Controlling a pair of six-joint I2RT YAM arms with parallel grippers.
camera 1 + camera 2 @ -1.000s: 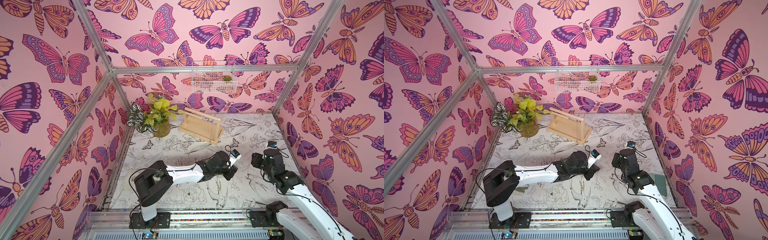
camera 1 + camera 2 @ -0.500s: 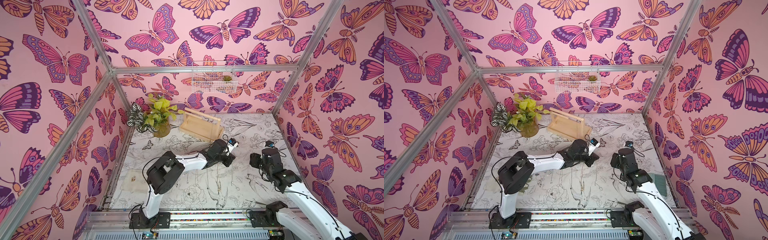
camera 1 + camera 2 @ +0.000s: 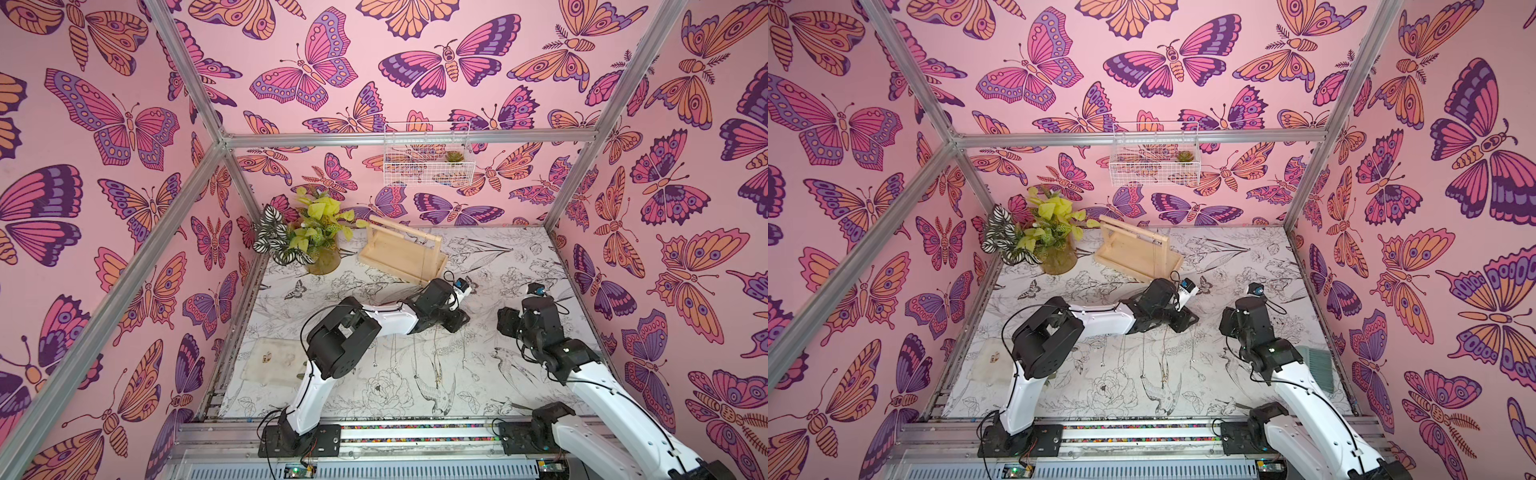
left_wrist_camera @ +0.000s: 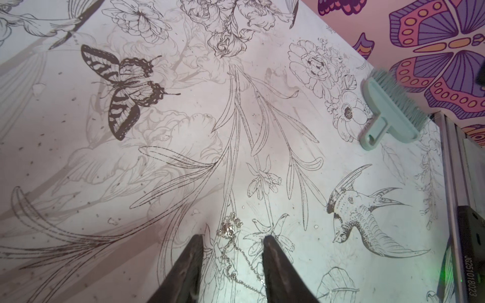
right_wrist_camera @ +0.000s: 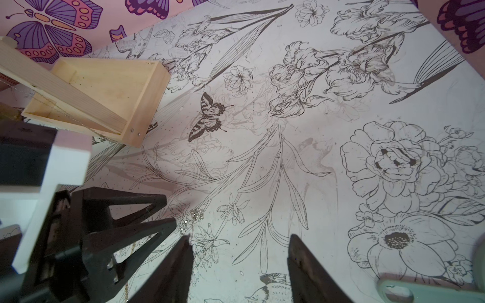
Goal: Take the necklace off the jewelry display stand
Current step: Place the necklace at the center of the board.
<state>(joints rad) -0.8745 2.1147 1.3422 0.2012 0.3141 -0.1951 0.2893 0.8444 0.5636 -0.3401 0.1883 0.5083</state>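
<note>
Pink butterfly-print walls enclose a table (image 3: 519,257) covered in black-and-white flower drawings. At the far middle stands the jewelry display stand (image 3: 395,257), a pale wooden frame. Just on its near side, at its right end, the left gripper (image 4: 233,237) hangs low over the table. Its fingers are parted and grasp nothing. A silver necklace (image 4: 229,227) lies crumpled on the table between them, so this one looks taken off and let go. To the right, the right gripper (image 5: 240,237) hovers with its fingers spread and empty. Several other thin chains (image 3: 435,357) lie stretched out on the near middle of the table. One fine chain (image 5: 67,115) is still draped from the stand's crossbar, so the job seems mostly done, with at least that piece left.
</note>
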